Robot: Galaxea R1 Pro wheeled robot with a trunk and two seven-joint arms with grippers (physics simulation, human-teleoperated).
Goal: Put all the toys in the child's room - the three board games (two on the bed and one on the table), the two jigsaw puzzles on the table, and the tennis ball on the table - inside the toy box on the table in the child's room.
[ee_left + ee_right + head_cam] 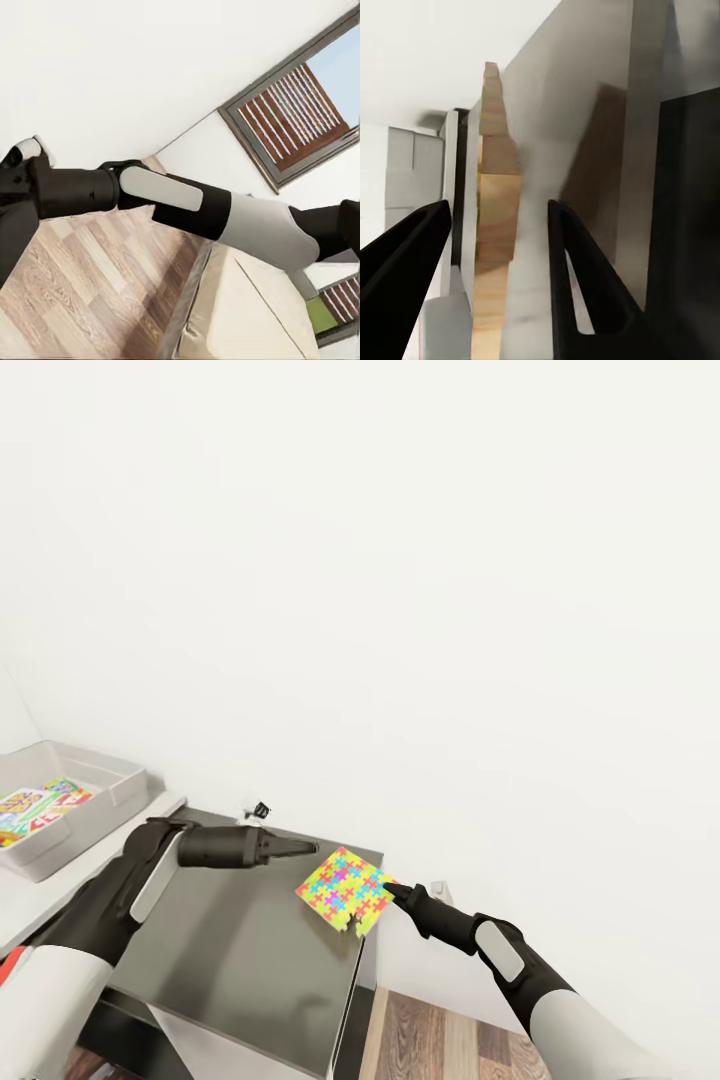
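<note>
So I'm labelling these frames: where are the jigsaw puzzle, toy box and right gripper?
jigsaw puzzle [345,890], head view, middle of its colourful face.
toy box [122,775], head view, grey rim.
right gripper [392,889], head view, fingertips at the puzzle's edge.

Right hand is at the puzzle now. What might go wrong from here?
1. The jigsaw puzzle sits tilted at the grey table's edge; a nudge from the right hand might tip it to the floor.
2. The right wrist view shows the puzzle edge-on between open fingers, nearer one finger, so closing may skew it.
3. The toy box lies beyond the left hand, which may obstruct the carry.

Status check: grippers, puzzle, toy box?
Right gripper open, straddling jigsaw puzzle edge. Left gripper idle, state unclear. Toy box far left.
</note>
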